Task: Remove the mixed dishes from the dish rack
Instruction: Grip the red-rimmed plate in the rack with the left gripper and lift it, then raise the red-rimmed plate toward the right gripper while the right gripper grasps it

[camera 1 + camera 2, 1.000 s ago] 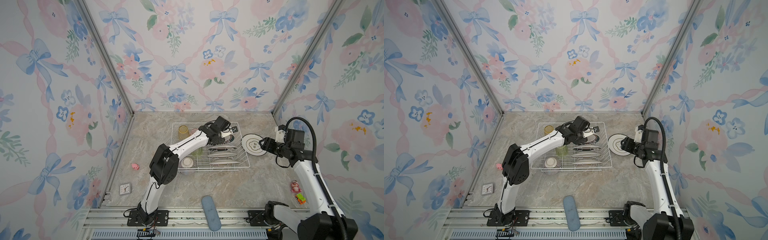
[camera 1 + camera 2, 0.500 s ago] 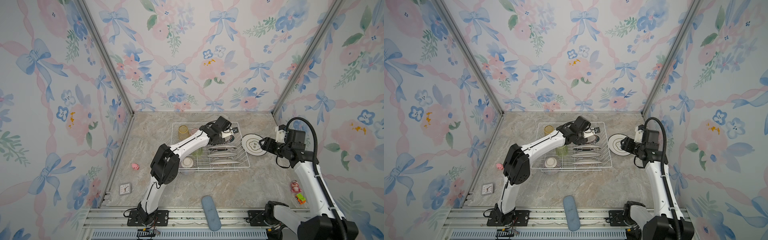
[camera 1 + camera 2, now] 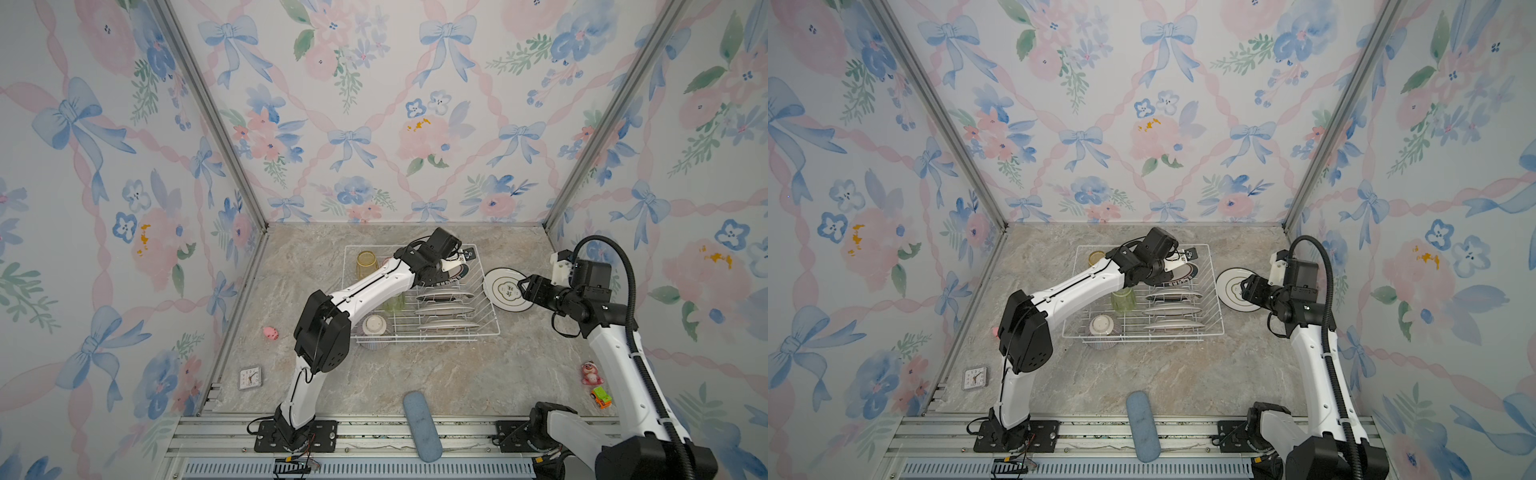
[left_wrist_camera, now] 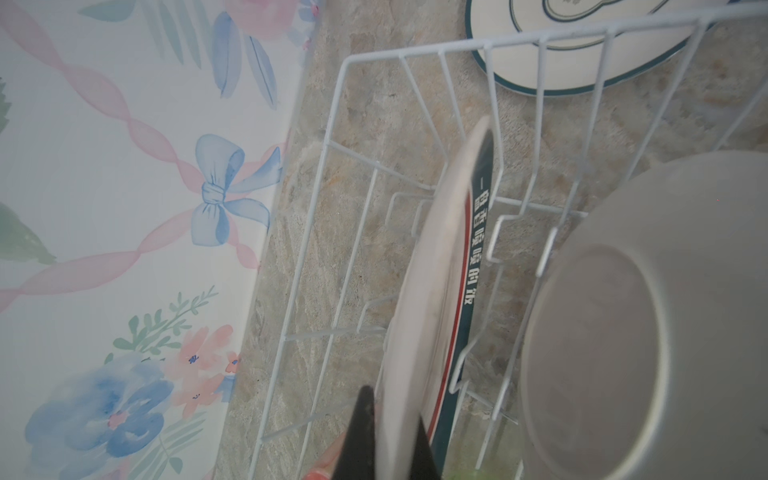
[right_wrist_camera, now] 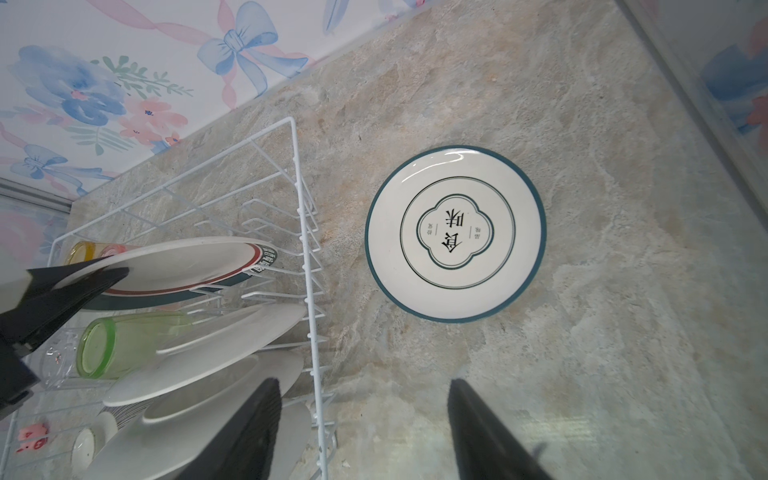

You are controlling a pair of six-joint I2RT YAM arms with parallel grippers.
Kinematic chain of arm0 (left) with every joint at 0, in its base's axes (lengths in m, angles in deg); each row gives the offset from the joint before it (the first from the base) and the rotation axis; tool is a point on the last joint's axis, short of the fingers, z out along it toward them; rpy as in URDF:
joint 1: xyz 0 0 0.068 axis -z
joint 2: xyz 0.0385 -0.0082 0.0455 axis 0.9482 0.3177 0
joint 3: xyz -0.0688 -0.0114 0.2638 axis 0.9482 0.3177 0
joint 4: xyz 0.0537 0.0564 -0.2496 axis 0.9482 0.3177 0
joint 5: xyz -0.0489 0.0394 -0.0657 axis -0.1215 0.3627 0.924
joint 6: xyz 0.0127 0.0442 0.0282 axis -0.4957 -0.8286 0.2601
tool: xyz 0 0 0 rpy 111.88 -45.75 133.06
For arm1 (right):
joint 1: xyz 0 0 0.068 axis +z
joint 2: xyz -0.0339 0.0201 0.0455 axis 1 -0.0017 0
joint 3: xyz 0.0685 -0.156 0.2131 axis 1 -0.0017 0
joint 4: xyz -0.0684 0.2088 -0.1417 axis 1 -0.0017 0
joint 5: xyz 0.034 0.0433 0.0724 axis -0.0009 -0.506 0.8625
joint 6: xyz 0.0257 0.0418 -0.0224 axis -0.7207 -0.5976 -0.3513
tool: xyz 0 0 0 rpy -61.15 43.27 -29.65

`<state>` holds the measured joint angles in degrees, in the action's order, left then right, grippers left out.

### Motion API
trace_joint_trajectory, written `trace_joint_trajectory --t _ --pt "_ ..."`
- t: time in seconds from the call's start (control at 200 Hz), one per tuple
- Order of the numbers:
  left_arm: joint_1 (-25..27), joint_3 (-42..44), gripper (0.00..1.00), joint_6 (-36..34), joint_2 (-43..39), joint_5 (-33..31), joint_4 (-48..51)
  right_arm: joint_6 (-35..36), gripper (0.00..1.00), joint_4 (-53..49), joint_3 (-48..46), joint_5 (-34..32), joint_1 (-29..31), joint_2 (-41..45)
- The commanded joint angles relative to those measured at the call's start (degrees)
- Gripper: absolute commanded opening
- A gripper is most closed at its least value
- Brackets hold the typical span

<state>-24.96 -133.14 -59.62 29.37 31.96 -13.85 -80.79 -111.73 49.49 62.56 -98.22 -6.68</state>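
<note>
Nearest the rail, the blue-grey pad (image 3: 422, 426) lies partly over the front edge of the table (image 3: 415, 374), with the small clock (image 3: 250, 377) off to the left and two little toys (image 3: 592, 372) by the right wall. Further in stands the dish rack (image 3: 457, 333), and its near left corner holds the striped bowl (image 3: 374, 328) upside down, white foot up. To the bowl's right three white plates (image 3: 442, 311) stand on edge between the prongs, one behind another, and the green tumbler (image 5: 124, 345) stands on end just beside them. Outside the rack, just beside its right wall, the flat plate (image 5: 455, 232) lies face up on the table. The right gripper (image 5: 361, 436) hovers at that plate's right edge, jaws wide apart with nothing between them. Deeper in, the left gripper (image 4: 392, 449) is clamped on the rim of the lettered plate (image 4: 432, 270), one dark finger (image 5: 62, 299) on each face. This plate leans in the far row, its lower edge inside the rack. The yellow tumbler (image 3: 365, 262) stands in the far left corner.
</note>
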Motion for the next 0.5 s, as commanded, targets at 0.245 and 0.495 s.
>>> trace_joint_trajectory --t 0.245,0.495 --pt "-2.8 -1.7 0.00 8.9 -9.3 5.4 -1.5 -1.3 0.66 2.1 -1.0 3.2 1.2 1.7" --pt "-7.4 -0.8 0.00 18.8 -14.2 19.2 -1.5 -3.0 0.66 7.8 -3.7 9.2 2.4 3.4"
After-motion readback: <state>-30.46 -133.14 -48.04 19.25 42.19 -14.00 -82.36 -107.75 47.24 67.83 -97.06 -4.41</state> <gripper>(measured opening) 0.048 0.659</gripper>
